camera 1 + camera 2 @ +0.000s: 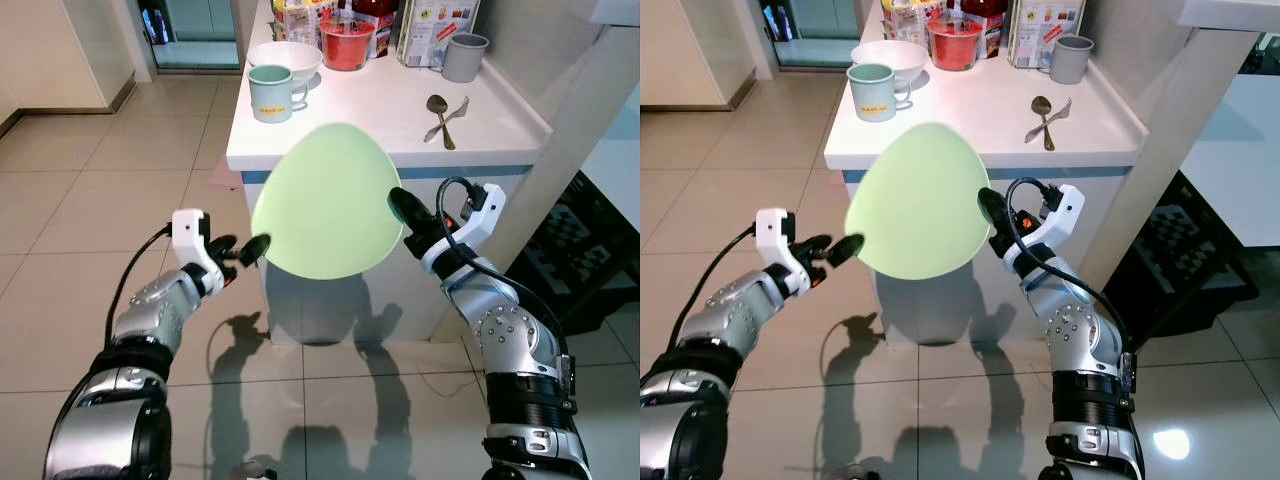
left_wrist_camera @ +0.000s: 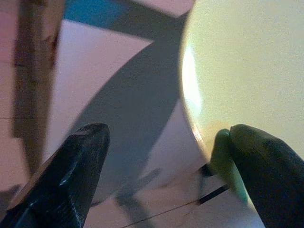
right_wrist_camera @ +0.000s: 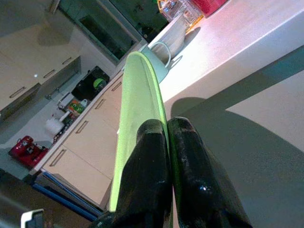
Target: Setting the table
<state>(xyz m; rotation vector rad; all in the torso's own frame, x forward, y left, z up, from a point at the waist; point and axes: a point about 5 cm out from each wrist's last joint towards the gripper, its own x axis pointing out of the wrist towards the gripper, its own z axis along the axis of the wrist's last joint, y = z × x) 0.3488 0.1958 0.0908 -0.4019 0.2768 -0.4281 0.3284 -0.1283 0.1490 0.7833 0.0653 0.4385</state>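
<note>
Meanwhile the right claw (image 1: pixel 397 205) pinches a smooth, rounded-triangular, pale-green plate (image 1: pixel 327 202); left claw (image 1: pixel 252 249) gapes beside it.

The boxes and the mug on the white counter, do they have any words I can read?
No words can be read.
Pale green ceramic mug: a small yellow label, print too small to read.
Printed cardboard carton at the back of the white counter: pictures and text, too blurred to read.
Colourful packets behind the white bowl: print blurred.
Light green plate, clamped in the right gripper: plain, no writing.
</note>
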